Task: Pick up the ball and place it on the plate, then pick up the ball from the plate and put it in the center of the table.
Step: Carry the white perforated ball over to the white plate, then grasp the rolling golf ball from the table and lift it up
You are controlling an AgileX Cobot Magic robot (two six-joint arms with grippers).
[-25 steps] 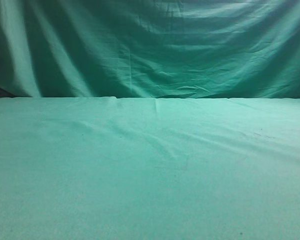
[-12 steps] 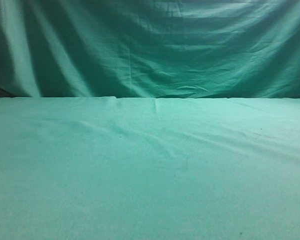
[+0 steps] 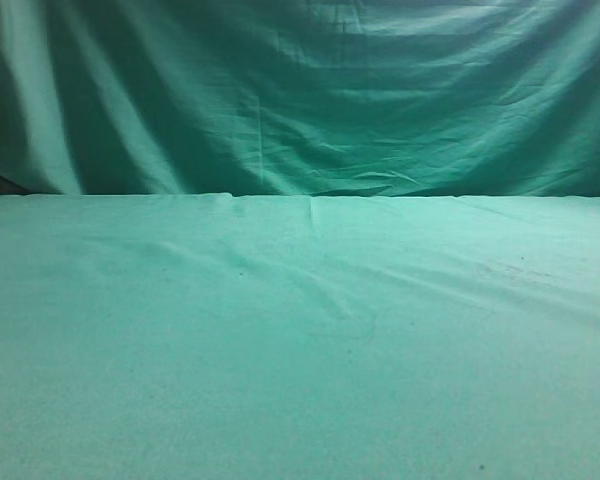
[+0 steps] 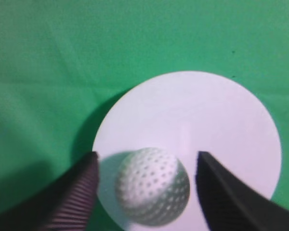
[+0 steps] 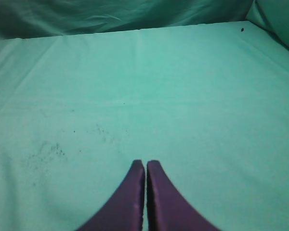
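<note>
In the left wrist view the left gripper [image 4: 147, 185] is spread, the ball [image 4: 152, 186] lying between its fingers, touching neither; the ball rests at the plate's [image 4: 202, 120] six o'clock edge, on the white plate; the right gripper [image 5: 145, 192] is pressed together above bare cloth.

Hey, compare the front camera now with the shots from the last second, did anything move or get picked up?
Nothing visibly changed. The exterior view shows the same green table and backdrop curtain, with no arm, ball or plate in it at any of the three moments.
</note>
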